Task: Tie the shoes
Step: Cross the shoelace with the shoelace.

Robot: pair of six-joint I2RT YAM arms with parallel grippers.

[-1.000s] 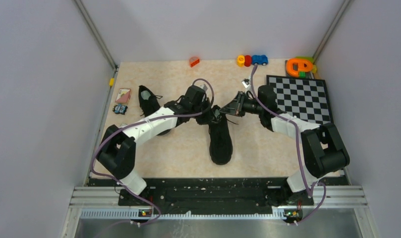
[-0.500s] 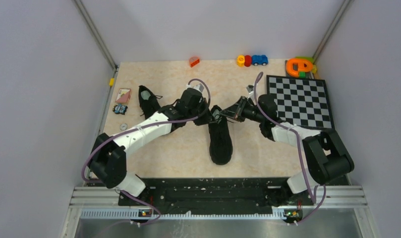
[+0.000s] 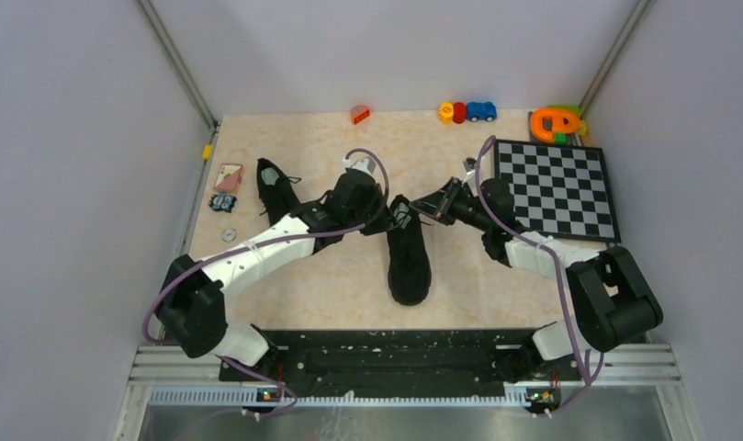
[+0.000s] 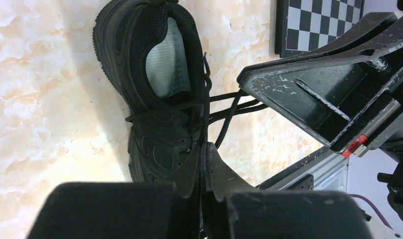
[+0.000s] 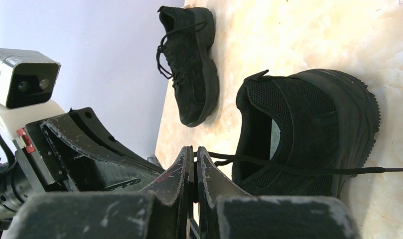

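Top view: centre shoe (image 3: 410, 262) is laid mid-table (image 3: 340, 276), toe toward the arm bases. Second shoe (image 3: 275, 188) is set well apart to the left, partly hidden by the left arm. Left gripper (image 3: 384, 217) and right gripper (image 3: 422, 207) are placed on either side of the centre shoe's heel opening. Chessboard (image 3: 556, 184) is seen at right, apart from both shoes.

Left wrist: left jaws are clenched tight, with one strand of the laces (image 4: 239, 106) run down into their tips. Pale insole (image 4: 162, 64) is seen inside the shoe opening. Other strands are drawn taut to the right gripper's tip.

Right wrist: right jaws are pressed together on a taut strand stretched across the centre shoe's opening. Second shoe is seen beyond, upright, laces loose on top.
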